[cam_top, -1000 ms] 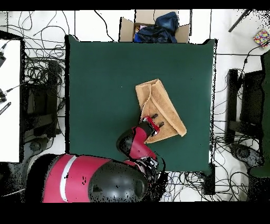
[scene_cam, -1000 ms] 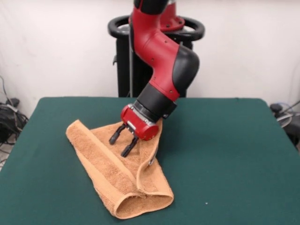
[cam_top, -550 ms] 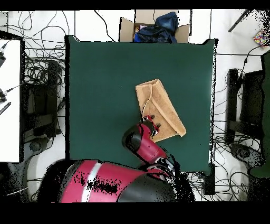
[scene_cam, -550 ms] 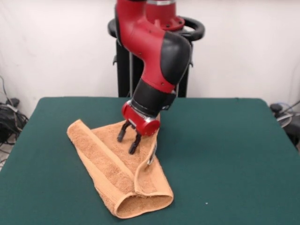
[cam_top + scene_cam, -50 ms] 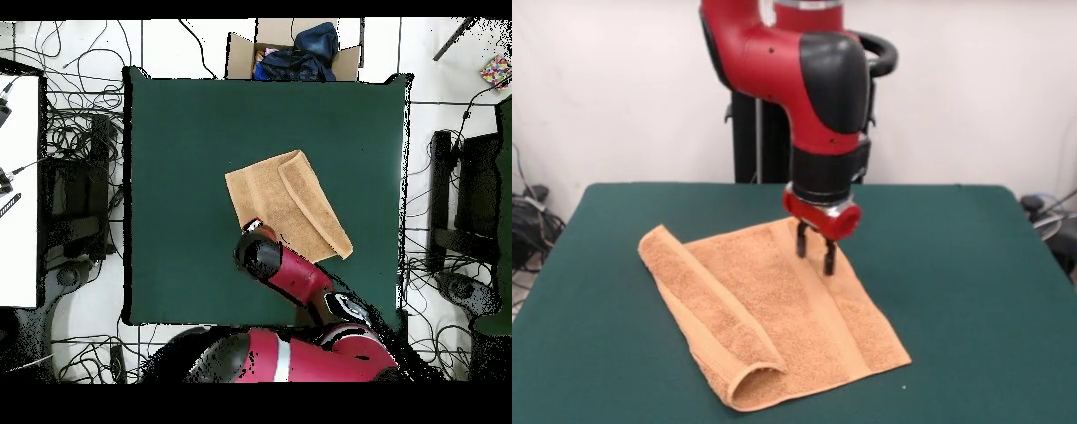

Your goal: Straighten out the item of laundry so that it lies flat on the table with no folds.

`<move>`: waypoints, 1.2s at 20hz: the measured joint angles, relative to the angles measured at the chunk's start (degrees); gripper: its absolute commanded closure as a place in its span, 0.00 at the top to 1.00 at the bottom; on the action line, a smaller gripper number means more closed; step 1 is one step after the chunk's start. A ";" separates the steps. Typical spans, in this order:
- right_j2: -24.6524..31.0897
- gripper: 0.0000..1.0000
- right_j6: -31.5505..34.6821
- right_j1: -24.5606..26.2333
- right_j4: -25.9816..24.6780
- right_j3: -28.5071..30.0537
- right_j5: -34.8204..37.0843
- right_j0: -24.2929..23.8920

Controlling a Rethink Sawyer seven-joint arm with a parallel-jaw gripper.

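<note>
Here is the black two-fingered claw under its red wrist, pointing straight down, fingers spread a little with nothing between them. Its tips hang at the far edge of the light orange-tan terry-cloth towel; whether they touch the cloth cannot be told. From overhead the claw is mostly hidden beneath the red and black arm, right at the towel's corner nearest the base. The towel sits around the middle of the dark green felt-covered worktop, turned at an angle to its edges. Most of it is spread flat, with a smoother woven band running across it. One side is doubled over in a long fold, curling up into an open loop at the near corner. Beyond the worktop's edge stands a cardboard box of dark clothing.
</note>
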 measured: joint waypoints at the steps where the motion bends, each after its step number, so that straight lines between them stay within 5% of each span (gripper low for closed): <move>1: 0.60 1.00 0.01 -0.22 -0.32 0.00 0.43 -0.23; 9: 1.97 1.00 -0.01 -2.00 -1.45 -0.29 1.45 3.49; 19: -16.47 1.00 -0.01 -2.43 0.32 -4.84 1.47 25.54; 24: -19.30 1.00 -0.01 -2.64 0.32 -6.02 1.47 25.69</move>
